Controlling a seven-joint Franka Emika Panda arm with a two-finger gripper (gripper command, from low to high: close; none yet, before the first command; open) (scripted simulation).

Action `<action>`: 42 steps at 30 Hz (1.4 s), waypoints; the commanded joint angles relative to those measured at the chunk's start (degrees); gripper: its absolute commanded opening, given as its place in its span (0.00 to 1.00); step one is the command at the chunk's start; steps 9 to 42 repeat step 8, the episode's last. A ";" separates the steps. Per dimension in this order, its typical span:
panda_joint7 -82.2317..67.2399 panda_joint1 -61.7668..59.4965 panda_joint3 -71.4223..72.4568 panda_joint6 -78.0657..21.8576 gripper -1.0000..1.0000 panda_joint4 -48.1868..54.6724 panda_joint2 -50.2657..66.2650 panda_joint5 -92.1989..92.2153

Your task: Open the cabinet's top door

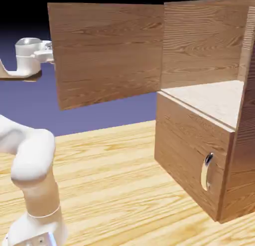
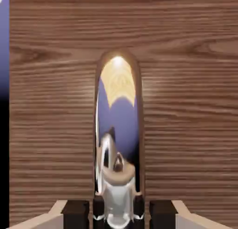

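One cabinet (image 1: 199, 155) stands on the wooden table (image 1: 114, 190) at the right of the exterior view, and it carries two front panels; the top door (image 1: 107, 53) is swung wide open, standing out to the left of the cabinet body with its plain inner face toward the camera, so that the pale shelf (image 1: 214, 98) inside the upper compartment is exposed; the lower panel (image 1: 187, 152) is shut flush, with one small curved silver handle (image 1: 206, 171) near its right edge. One white arm (image 1: 32, 165) rises at the lower left, and its hand (image 1: 32, 58) sits at the door's far left edge, partly hidden behind the panel. In the hand view, one tall curved silver handle (image 2: 118, 130) runs up the wood grain, and the gripper (image 2: 118, 212) is open around its lower end, with two dark fingertips (image 2: 98, 209) just clear of either side of it.
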 commanded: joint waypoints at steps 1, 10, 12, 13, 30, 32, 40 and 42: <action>-0.47 -2.08 1.32 -0.96 0.00 1.84 -0.29 0.38; -4.98 -16.44 8.93 -8.11 0.00 15.46 -3.83 2.44; -4.98 -16.44 8.93 -8.11 0.00 15.46 -3.83 2.44; -4.98 -16.44 8.93 -8.11 0.00 15.46 -3.83 2.44; -4.98 -16.44 8.93 -8.11 0.00 15.46 -3.83 2.44; -4.98 -16.44 8.93 -8.11 0.00 15.46 -3.83 2.44; -4.98 -16.44 8.93 -8.11 0.00 15.46 -3.83 2.44; -4.98 -16.44 8.93 -8.11 0.00 15.46 -3.83 2.44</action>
